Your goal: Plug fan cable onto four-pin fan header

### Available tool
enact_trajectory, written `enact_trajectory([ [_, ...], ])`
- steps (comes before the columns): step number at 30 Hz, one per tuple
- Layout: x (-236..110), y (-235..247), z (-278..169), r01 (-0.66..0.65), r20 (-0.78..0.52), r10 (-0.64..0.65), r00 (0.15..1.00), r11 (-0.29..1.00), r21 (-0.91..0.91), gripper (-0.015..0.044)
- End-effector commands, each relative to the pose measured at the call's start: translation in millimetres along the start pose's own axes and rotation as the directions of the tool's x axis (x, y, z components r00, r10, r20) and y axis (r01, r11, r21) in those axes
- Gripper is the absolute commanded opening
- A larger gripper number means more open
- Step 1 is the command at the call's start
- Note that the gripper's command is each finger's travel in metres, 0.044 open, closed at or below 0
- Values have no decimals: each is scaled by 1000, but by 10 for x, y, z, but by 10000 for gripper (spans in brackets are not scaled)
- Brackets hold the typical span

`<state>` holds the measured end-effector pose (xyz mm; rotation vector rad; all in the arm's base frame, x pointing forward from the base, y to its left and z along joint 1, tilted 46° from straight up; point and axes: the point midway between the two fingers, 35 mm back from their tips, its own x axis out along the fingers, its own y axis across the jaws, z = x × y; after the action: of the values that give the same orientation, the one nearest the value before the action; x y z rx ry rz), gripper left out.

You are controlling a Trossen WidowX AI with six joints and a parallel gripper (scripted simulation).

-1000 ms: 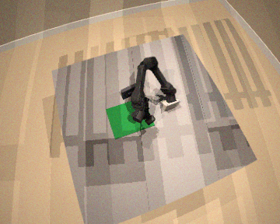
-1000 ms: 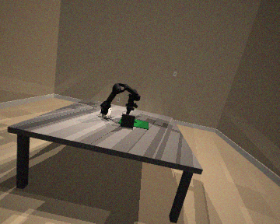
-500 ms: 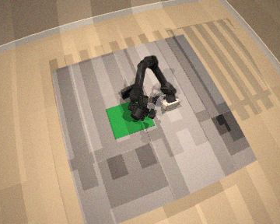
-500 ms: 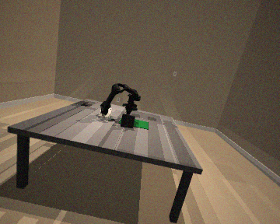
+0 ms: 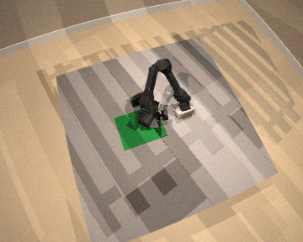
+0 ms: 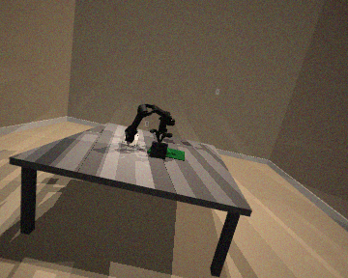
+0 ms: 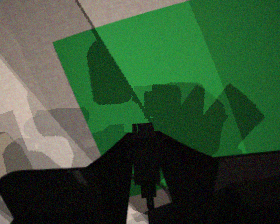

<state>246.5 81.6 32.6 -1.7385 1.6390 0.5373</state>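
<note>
The gripper (image 7: 145, 165) pinches the small dark plug (image 7: 142, 131) by its sides above the green board (image 7: 156, 60); light, rigid, probably slippery, its cable trailing limp behind

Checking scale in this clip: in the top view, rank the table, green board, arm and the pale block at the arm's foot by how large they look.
1. Table
2. Arm and green board: look alike, unsure
3. Pale block
</note>
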Motion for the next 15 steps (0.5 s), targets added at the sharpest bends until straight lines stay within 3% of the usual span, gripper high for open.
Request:
enact_trajectory([
  [1,-5,-16,-63,3,-1,-4,1000,990,-143,0],
  [15,-2,-49,-200,2,-2,-4,1000,810,-587,0],
])
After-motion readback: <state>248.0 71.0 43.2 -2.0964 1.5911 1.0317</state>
